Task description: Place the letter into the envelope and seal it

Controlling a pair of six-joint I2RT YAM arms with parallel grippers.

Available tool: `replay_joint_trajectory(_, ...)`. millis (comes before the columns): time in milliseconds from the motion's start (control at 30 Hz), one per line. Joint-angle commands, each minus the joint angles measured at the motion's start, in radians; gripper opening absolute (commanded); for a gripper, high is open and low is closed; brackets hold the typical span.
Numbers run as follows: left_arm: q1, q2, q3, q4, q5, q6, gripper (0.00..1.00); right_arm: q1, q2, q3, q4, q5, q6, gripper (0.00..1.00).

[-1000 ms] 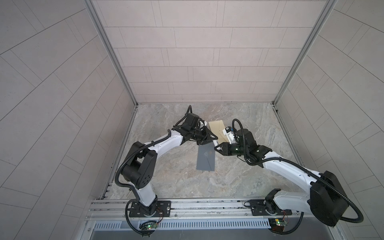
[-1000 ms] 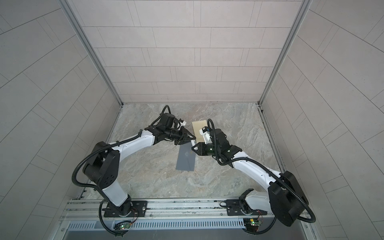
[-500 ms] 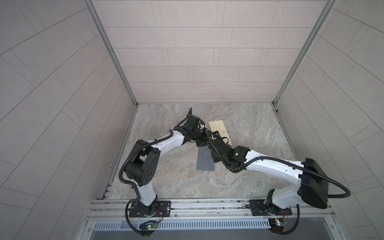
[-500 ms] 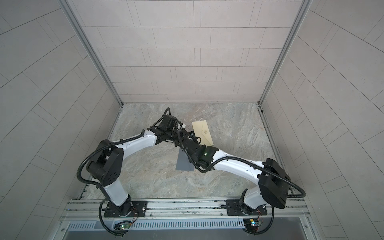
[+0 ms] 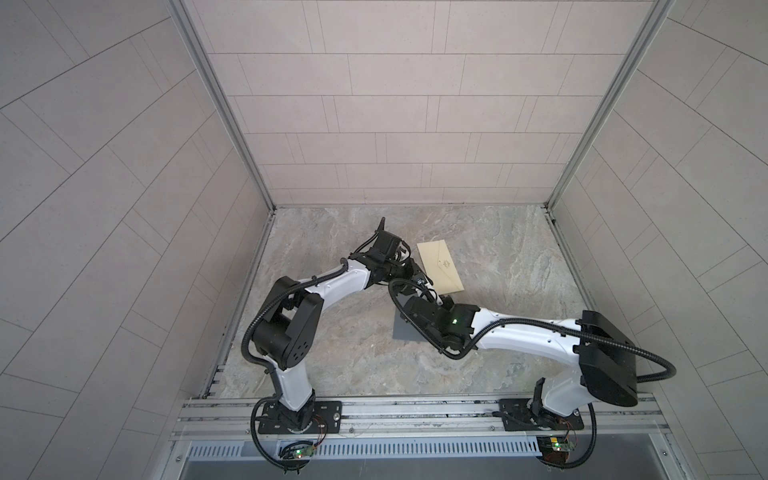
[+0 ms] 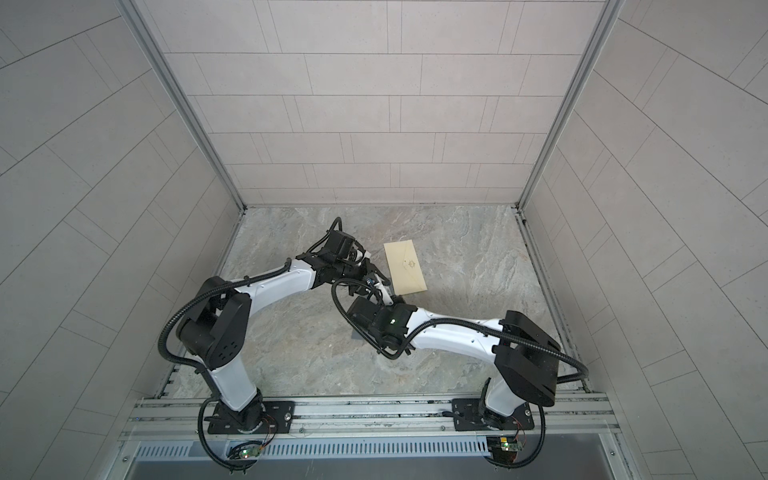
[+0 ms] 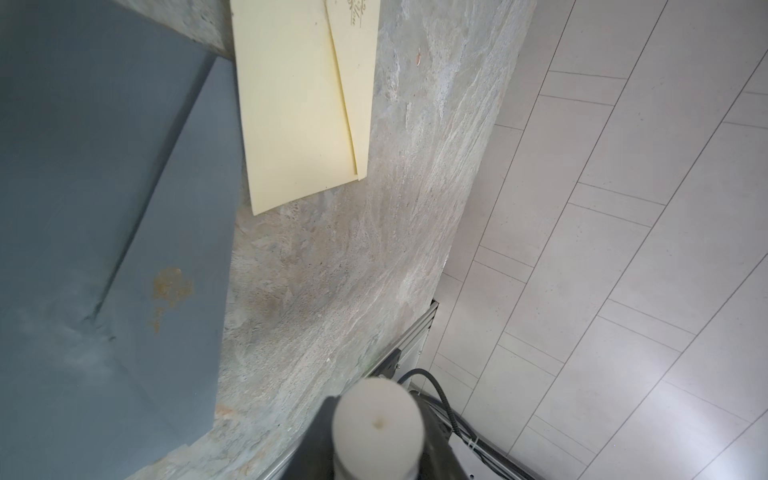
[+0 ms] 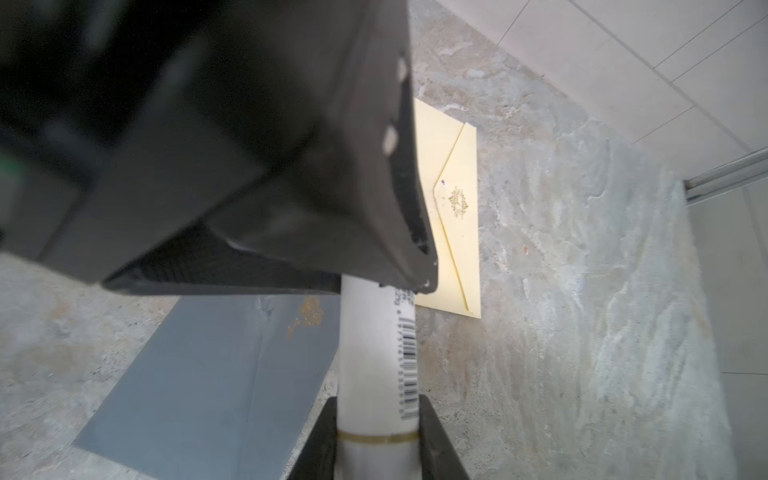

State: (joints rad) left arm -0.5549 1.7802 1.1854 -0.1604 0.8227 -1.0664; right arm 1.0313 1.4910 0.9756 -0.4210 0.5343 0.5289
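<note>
A cream envelope (image 5: 440, 268) is laid flat on the marbled table (image 5: 511, 266), flap side up. Its pointed flap is folded down, and a small gold emblem is printed beside the tip. All places below are given from this envelope.

A gray envelope (image 7: 104, 208) is found on the table near the cream envelope's end that faces the arm bases. It also lies flat, with a gold emblem and a diagonal crease on its upper face. In both top views most of it is covered by the right arm. Whether the two envelopes touch cannot be told.

The right claw (image 8: 378, 415) is closed on a white tube (image 8: 370, 353) that carries a barcode label. The tube is clamped between the two black fingers (image 8: 324, 440) near its banded end and is pointed toward that same end of the cream envelope. Its far end is hidden behind the black body of the left claw (image 5: 413, 272), which is held just beside the cream envelope's long edge on the left arm's side.

In the left wrist view the white tube (image 7: 378, 419) is seen end-on, with dark parts at either side. The left claw's fingers are not shown clearly, so it cannot be told whether that claw is open or closed.
</note>
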Motion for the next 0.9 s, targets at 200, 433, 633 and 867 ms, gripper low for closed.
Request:
replay_joint_trajectory(200, 0.134, -0.166, -0.025, -0.022, -0.007, 0.138, 0.84, -0.330, -0.326, -0.260, 0.264, -0.848, -0.093, 0.00)
replay_joint_trajectory(433, 0.187, -0.189, -0.021, -0.173, -0.039, 0.278, 0.84, -0.532, -0.508, -0.346, 0.308, -1.307, -0.108, 0.00)
replay_joint_trajectory(633, 0.187, -0.207, -0.059, -0.074, 0.033, 0.252, 0.84, -0.540, -0.520, -0.323, 0.346, -1.425, -0.078, 0.00)
replay_joint_trajectory(867, 0.188, -0.220, -0.073, -0.049, 0.062, 0.259, 0.84, -0.541, -0.526, -0.262, 0.281, -1.529, -0.109, 0.00)
